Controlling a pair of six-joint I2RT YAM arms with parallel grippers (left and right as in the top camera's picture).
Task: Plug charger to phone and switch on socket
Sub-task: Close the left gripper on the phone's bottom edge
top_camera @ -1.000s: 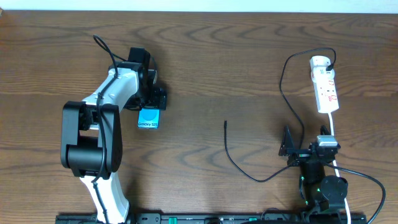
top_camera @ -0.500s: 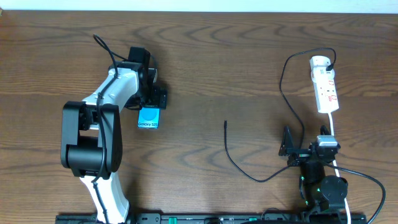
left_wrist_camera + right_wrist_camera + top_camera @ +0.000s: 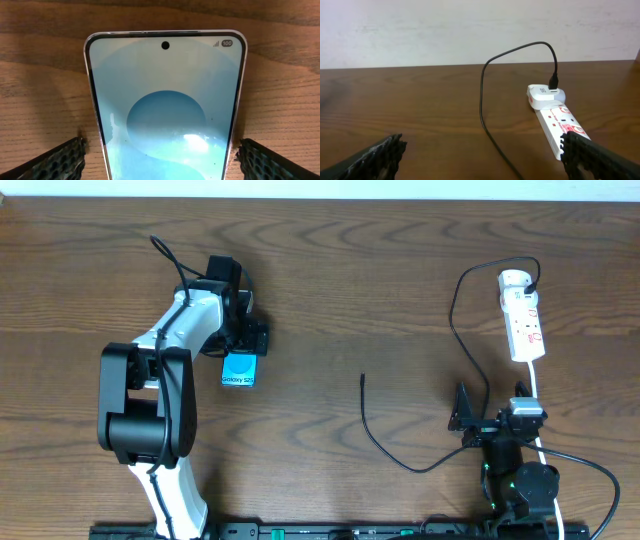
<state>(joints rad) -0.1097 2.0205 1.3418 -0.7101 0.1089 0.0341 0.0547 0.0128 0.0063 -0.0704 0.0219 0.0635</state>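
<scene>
The phone (image 3: pixel 238 369) lies flat on the table, turquoise screen up; it fills the left wrist view (image 3: pixel 165 100). My left gripper (image 3: pixel 241 348) is open and straddles the phone's far end, one finger on each side (image 3: pixel 160 162), with small gaps to the phone's edges. The charger (image 3: pixel 372 442) is a thin black cable from the socket down across the table, its plug tip (image 3: pixel 362 379) lying free mid-table. The socket (image 3: pixel 524 320) is a white strip at the far right (image 3: pixel 555 117). My right gripper (image 3: pixel 497 420) is open and empty (image 3: pixel 480 160), below the strip.
The strip's white lead (image 3: pixel 537 395) runs down past my right arm. The charger cable (image 3: pixel 482 100) loops in front of my right gripper. My left arm's white body (image 3: pixel 150 390) stands left of the phone. The table's far edge meets a pale wall.
</scene>
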